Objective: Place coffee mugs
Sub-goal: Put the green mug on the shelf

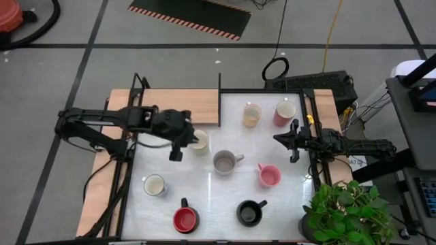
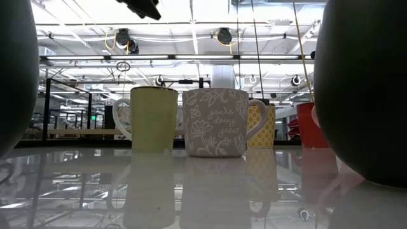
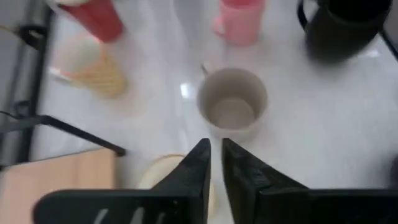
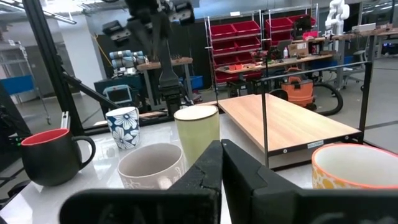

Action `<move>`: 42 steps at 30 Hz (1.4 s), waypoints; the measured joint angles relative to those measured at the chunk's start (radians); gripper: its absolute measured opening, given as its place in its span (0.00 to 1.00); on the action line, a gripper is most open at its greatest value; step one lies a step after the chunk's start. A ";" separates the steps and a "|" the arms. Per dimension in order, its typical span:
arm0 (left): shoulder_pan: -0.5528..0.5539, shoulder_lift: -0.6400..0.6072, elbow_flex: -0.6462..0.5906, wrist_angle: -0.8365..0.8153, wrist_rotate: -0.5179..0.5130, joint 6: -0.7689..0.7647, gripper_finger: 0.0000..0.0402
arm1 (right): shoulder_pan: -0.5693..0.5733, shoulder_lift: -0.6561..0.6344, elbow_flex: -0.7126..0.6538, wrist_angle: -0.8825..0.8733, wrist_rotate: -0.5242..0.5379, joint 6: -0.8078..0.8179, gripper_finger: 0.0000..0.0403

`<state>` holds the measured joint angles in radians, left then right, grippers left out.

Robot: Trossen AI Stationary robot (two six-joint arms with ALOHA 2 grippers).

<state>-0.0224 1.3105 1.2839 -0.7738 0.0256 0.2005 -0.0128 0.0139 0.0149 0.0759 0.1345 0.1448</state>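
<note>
The white table [image 1: 225,204] carries eight coffee mugs, with a light wooden board [image 1: 180,107] along its far left edge and a leafy green plant [image 1: 347,212] at its near right corner. The left arm reaches in from the left, its left hand [image 1: 178,148] hovering above the cream mug [image 1: 198,141], fingers parted only by a narrow slit and gripping nothing. The right arm waits at the right edge, its right hand [image 1: 294,141] pressed fully closed and empty, between the dark pink-red mug [image 1: 285,111] and the pink mug [image 1: 268,175]. The grey mug [image 1: 225,162], patterned with white flowers, stands at the table's middle, just right of the cream one. The tan mug [image 1: 252,114] sits at the far edge beside the dark pink-red mug. The white mug [image 1: 154,185] stands near the left side, while the red mug [image 1: 185,218] and the black mug [image 1: 249,212] line the near edge.
</note>
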 joint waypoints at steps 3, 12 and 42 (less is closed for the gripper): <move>-0.001 0.043 0.000 -0.008 0.004 -0.001 0.23 | 0.000 0.000 0.000 -0.002 0.000 0.000 0.00; -0.001 0.113 -0.003 -0.023 -0.002 -0.006 0.63 | 0.000 0.000 0.000 -0.002 -0.001 0.007 0.00; 0.005 0.111 -0.342 0.210 -0.028 0.109 0.76 | 0.000 0.000 0.000 0.011 0.000 0.049 0.00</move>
<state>-0.0174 1.4216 0.9414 -0.5643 -0.0020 0.3099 -0.0124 0.0136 0.0151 0.0865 0.1341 0.1940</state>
